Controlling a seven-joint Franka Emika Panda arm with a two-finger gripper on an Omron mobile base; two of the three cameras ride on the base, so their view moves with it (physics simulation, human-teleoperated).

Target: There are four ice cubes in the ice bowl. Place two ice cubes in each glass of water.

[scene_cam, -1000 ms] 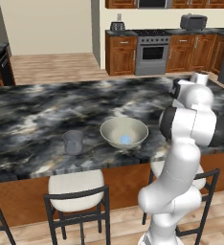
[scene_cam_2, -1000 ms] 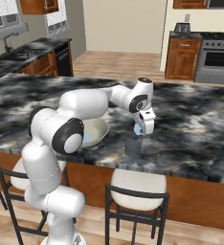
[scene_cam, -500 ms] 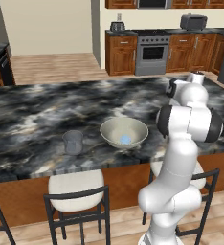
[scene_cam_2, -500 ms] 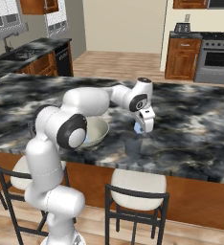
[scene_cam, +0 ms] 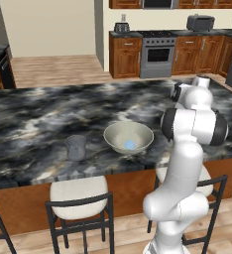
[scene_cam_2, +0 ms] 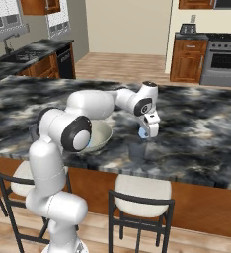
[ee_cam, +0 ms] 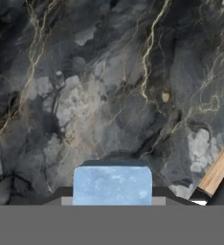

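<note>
Fingers (scene_cam_2: 145,133) clamped on one small pale blue translucent ice cube (ee_cam: 112,185), hanging near the grey translucent tumbler of water (scene_cam_2: 138,149) on the black marble counter (scene_cam: 33,119). Cube looks light, stiff, probably slick: grip flat opposite faces, centred. Remaining ice (scene_cam: 130,144) sits in the wide beige bowl (scene_cam: 128,137); second grey tumbler (scene_cam: 75,147) stands left of it.

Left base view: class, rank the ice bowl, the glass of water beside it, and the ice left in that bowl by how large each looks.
1. ice bowl, clearly widest.
2. glass of water, narrower than the bowl.
3. ice inside the bowl, a small pale blue patch; separate cubes cannot be told apart.
</note>
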